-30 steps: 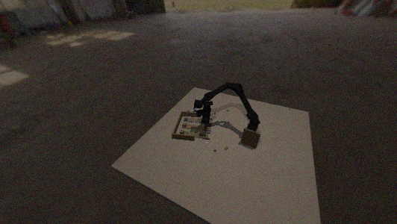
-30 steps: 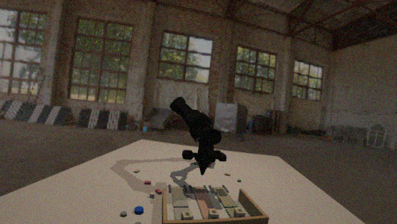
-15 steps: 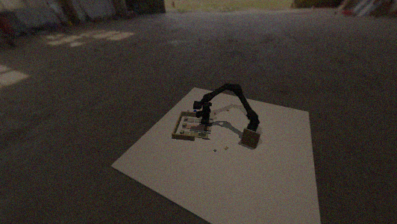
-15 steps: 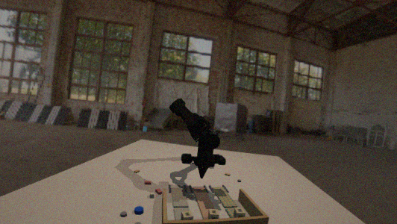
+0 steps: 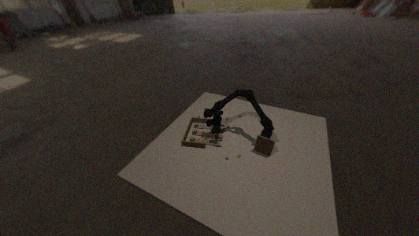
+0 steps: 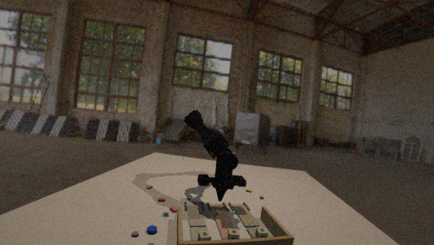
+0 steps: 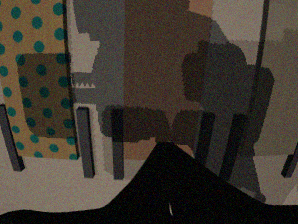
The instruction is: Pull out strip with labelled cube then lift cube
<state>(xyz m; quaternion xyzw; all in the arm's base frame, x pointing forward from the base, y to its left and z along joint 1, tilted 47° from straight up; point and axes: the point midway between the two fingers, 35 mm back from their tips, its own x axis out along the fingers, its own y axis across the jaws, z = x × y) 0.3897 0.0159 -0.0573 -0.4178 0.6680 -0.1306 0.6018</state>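
Note:
My gripper [image 5: 216, 131] [image 6: 220, 199] [image 7: 164, 149] is shut and empty, pointing down above the near end of the middle strip. The orange strip [image 6: 225, 222] [image 7: 165, 65] in the middle lies in shadow; no break shows in its visible part. A grey-beige strip [image 6: 197, 220] [image 7: 282, 100] and an orange strip with teal dots [image 6: 247, 219] [image 7: 30, 37] lie on either side; each shows a break towards its cube end in the exterior view. Pale cubes [image 6: 204, 235] [image 6: 233, 233] [image 6: 262, 232] sit at the far ends; their top marks are unreadable.
A wooden tray [image 5: 193, 145] [image 6: 278, 227] walls the strips on three sides. Dark upright posts [image 7: 86, 142] [image 7: 117, 145] [image 7: 205, 140] flank the strip ends at its open side. A blue disc [image 6: 152, 229], red pieces [image 6: 161, 199] [image 6: 173, 209] and small blocks [image 5: 239, 156] [image 5: 227, 158] lie outside.

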